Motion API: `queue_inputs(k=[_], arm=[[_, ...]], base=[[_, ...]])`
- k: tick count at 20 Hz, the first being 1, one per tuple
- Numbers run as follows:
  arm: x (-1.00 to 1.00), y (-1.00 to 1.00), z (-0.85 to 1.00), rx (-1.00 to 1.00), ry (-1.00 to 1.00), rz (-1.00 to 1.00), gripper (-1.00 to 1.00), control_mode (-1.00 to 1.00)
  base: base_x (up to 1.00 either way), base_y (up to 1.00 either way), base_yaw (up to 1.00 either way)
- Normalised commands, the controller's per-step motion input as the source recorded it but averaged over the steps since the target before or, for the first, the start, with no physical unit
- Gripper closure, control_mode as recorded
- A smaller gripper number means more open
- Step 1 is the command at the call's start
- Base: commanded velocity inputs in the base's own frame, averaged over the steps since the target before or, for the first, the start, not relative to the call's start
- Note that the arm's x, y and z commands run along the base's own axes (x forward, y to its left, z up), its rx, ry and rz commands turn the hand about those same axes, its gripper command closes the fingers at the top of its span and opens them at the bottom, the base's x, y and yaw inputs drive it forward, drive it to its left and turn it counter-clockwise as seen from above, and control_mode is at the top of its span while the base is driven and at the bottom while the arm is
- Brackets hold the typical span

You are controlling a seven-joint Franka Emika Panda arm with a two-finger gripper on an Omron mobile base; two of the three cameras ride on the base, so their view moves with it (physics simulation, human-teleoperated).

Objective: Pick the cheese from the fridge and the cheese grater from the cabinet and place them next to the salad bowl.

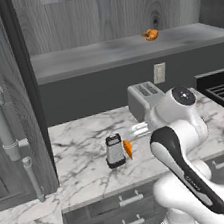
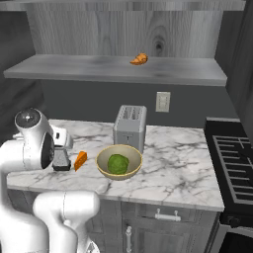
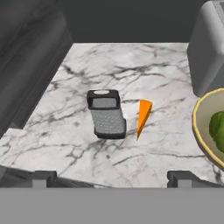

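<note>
Near the toaster (image 2: 130,125) I count one toaster, one cheese grater (image 3: 106,113), one cheese (image 3: 142,115), one salad bowl (image 2: 118,162), and one croissant (image 2: 139,60) up high.

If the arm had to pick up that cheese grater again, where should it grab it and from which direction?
Probably from above, closing on the two narrow side faces of the cheese grater, just below its black top handle. It stands upright on the counter; the cheese sits close beside it, apart, so keep clear of it.
</note>
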Motion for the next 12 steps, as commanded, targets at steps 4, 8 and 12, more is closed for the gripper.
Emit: queue_inputs(k=[4,8,12], arm=[[-0.45,-0.24,0.27,-0.05,-0.14,0.04,-1.00,-1.00],[-0.31,-0.25,0.36,-0.03,-0.03,-0.02,-1.00,-1.00],[-0.26,-0.36,0.28,-0.03,0.00,-0.05,-1.00,-1.00]], base=[[0.00,0.00,0.00],[0.00,0.00,0.00],[0.00,0.00,0.00]])
